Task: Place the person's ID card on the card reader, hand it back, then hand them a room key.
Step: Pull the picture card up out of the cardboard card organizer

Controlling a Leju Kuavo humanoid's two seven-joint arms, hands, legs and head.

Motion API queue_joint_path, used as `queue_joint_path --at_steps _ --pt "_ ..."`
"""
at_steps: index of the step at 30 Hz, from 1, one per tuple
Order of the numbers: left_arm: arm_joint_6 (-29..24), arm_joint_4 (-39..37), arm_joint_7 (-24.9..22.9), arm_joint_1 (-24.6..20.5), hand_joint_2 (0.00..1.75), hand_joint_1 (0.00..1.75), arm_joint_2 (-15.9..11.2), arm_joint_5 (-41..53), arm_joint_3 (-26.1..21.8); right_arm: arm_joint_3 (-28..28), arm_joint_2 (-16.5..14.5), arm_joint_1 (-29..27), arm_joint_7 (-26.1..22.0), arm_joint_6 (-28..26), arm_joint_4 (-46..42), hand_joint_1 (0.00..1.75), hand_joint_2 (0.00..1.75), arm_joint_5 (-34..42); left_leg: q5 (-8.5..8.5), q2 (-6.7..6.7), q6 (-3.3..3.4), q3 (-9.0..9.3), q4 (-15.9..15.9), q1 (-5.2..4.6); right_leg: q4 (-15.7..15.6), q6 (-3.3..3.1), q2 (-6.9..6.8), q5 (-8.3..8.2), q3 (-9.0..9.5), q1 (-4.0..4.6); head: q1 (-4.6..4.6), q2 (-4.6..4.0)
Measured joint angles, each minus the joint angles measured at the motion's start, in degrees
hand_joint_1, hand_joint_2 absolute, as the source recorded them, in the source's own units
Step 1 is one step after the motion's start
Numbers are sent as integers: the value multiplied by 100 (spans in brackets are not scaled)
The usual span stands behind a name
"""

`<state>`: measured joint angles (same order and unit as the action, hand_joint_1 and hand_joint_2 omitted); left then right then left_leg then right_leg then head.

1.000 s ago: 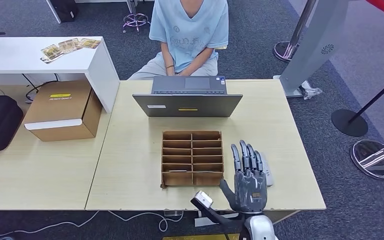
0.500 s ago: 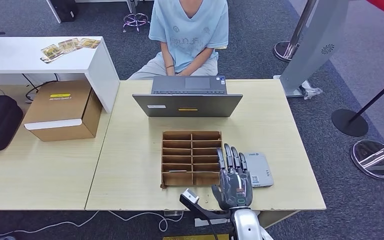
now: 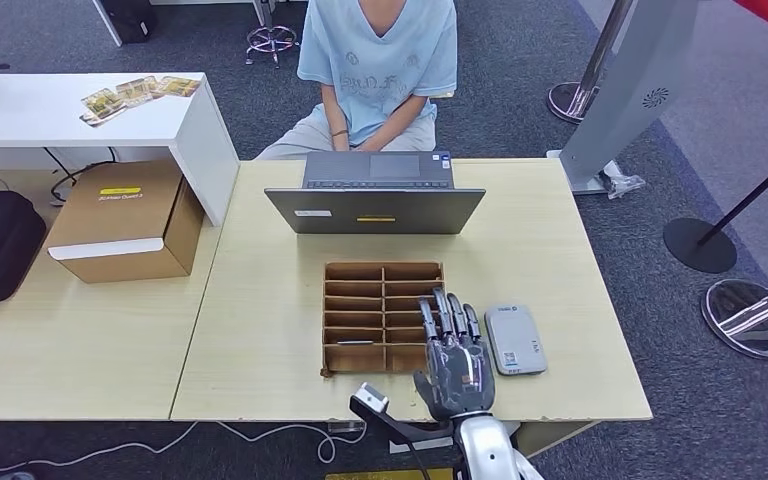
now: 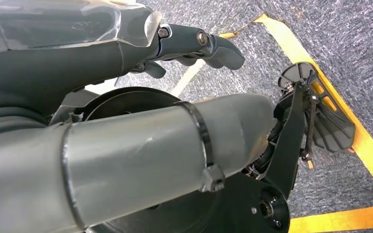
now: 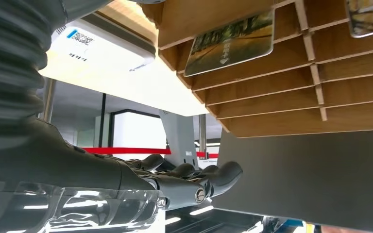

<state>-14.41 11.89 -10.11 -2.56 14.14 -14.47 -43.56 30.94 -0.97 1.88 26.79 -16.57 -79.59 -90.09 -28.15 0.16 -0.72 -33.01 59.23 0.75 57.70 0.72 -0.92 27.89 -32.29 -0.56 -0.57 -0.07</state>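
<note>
Hovering: right hand (image 3: 454, 358), fingers spread, nothing held
Card reader (image 3: 514, 339): just right of hand
Wooden organizer (image 3: 384, 315): under fingertips; cards (image 5: 230, 43) seen in slots

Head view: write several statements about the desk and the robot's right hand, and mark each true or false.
1. The robot's right hand holds a card. False: it holds nothing, its fingers spread over the right edge of the brown wooden compartment tray.
2. The flat grey card reader lies on the desk to the right of the tray. True.
3. A card lies on the card reader. False: its top carries only a printed label.
4. The grey laptop stands open between the tray and the seated person in a light blue shirt. True.
5. The brown cardboard box sits on the same pale wooden desk as the laptop. False: it sits on the adjoining table to the left.
</note>
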Motion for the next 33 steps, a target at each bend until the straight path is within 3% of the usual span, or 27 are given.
queue_joint_path --at_steps 11,18,33 --pt "16 0 6 2 0 0 0 39 0 17 -71 0 -69 128 65 3 175 2 0 0 0 0 0 -1 0 0 0 0 0 -1 -2 0" --pt "19 0 6 2 0 0 0 49 0 -2 -118 -55 -109 197 81 14 175 2 0 0 0 0 0 -1 0 0 0 0 -1 -1 -1 0" --pt "3 0 6 0 0 0 0 108 0 -89 -238 -93 -216 320 98 14 175 2 0 0 0 0 0 -1 0 0 0 0 0 -1 -1 0"
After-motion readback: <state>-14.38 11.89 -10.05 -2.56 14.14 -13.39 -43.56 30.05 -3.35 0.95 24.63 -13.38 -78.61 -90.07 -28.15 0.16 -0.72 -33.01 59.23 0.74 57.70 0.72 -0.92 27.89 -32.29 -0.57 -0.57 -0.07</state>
